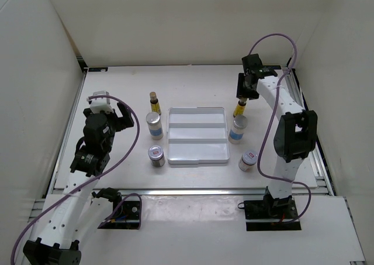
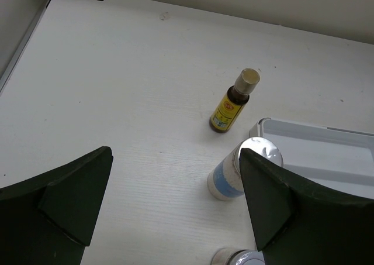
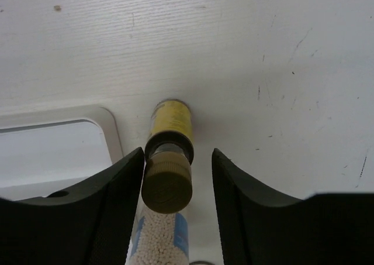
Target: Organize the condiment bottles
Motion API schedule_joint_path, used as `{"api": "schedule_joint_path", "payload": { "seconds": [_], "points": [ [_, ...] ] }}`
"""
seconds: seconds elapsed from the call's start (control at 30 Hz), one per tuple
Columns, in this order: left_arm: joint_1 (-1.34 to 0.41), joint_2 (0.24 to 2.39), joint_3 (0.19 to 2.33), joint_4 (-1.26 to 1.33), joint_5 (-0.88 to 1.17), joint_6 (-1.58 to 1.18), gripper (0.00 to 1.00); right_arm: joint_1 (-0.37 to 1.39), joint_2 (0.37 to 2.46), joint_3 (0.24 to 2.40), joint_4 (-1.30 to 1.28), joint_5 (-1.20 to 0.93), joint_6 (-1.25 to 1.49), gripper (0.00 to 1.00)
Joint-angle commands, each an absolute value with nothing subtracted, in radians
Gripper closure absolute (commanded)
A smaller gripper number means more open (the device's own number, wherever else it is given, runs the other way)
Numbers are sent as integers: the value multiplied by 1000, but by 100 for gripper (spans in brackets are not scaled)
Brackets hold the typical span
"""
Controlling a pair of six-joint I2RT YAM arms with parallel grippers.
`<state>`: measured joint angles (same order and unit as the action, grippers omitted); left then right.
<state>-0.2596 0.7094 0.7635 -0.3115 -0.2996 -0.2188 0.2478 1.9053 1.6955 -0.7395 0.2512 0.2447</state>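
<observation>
right gripper point(image 3: 176, 157) part-open astride amber bottle point(image 3: 169, 121) | left gripper point(image 2: 175, 155) wide open

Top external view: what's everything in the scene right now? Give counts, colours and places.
Amber-yellow bottles: 2, tan-brown caps; one far left of the tray, one far right of it.
White bottles: 2, silver lids, blue labels; one at the tray's left side, one at its right.
Short bottles: 2, silver lids, red-white labels; near left and near right of the tray.
Tray: 1, white, stepped, table centre, nothing in it.
Table: 1, white.
Left gripper: open, holding nothing, over the table's left side.
Right gripper: open, fingers either side of the right amber bottle's cap.
</observation>
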Motion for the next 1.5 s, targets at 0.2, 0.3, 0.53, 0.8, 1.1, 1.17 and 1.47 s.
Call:
{"api": "schedule_joint_path", "payload": {
  "seconds": [0.2,0.3,0.53,0.8,1.1,1.17,1.47],
  "points": [
    [-264,721,778,-287,-310,-209,0,238,1899,1761,-729,221,264,84],
    [-264,721,778,-287,-310,-209,0,238,1818,1756,-713,239,264,98],
    [-264,721,778,-287,-301,-209,0,356,1686,1764,-684,262,190,100],
    [-264,721,778,-287,-301,-209,0,459,1676,1764,-704,229,190,100],
    [-264,730,778,-287,-301,-209,0,525,1769,1695,-695,229,209,100],
    [-264,730,778,-287,-301,-209,0,535,1781,1674,-681,229,218,100],
    [-264,749,778,-278,-281,-209,0,545,1802,1621,-643,242,236,75]
  ]
}}
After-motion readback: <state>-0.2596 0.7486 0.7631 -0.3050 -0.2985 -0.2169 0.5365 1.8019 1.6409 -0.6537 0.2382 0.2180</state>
